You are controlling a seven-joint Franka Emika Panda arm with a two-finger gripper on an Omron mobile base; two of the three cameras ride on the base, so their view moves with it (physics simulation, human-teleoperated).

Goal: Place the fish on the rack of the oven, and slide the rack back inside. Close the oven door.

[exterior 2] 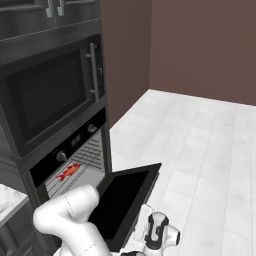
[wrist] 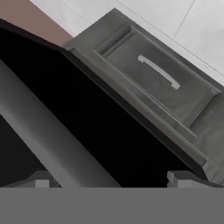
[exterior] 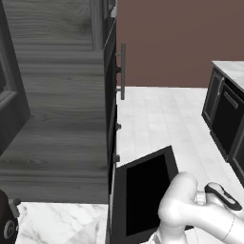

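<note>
Presently: fish (exterior 2: 69,171) lies on rack (exterior 2: 86,159) inside oven (exterior 2: 62,170), at 8 o'clock in the right base view. Rack appears pushed in. Door (exterior 2: 125,199) hangs part-open, tilted, at 6 o'clock; its handle (wrist: 48,144) crosses the hand view just ahead of the fingers (wrist: 111,180). Fingers stand wide, holding nothing, either side of the handle. Risk: fingers slip off the bar on the lift, and the door drops back; a proud rack would block closure.

Oven door (exterior 2: 125,200) lower edge hidden behind arm, 7 o'clock. Rack (exterior 2: 82,162) mostly tucked inside oven (exterior 2: 70,150). Fish (exterior 2: 69,171) too small for detail. Pincer (wrist: 111,181) fingertips barely visible.
</note>
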